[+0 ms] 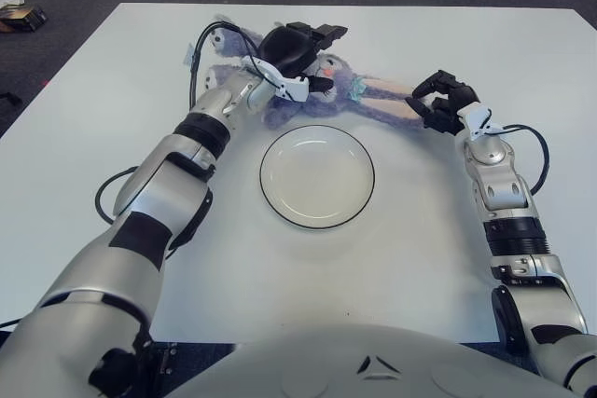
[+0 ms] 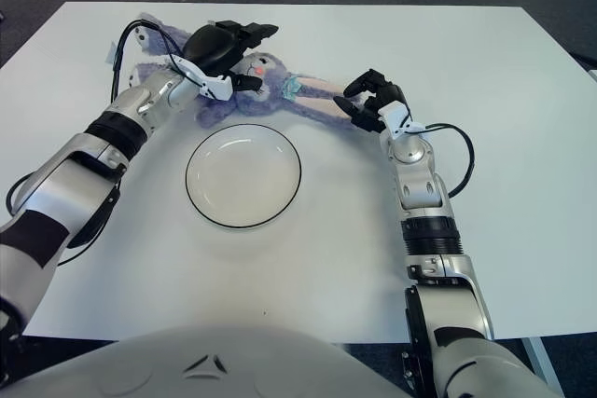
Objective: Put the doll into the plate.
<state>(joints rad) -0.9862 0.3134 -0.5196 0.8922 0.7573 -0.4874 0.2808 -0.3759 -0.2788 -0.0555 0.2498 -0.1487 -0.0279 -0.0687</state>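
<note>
A purple plush doll [image 1: 280,104] with long ears with pink insides lies stretched across the white table, just beyond the plate. Its face [image 2: 262,67] shows between the fingers and thumb of my left hand [image 1: 315,55], which is opening around the head. My right hand [image 1: 437,102] is curled on the end of the doll's long ear [image 1: 387,92], to the right of the plate. The round white plate [image 1: 265,184] with a dark rim sits at the table's middle, nearer to me than the doll, with nothing in it.
The white table [image 1: 485,34] ends in dark floor on every side. A black cable [image 1: 104,195] loops beside my left arm, and another [image 1: 539,151] curves by my right forearm. A small object [image 1: 19,14] lies on the floor at far left.
</note>
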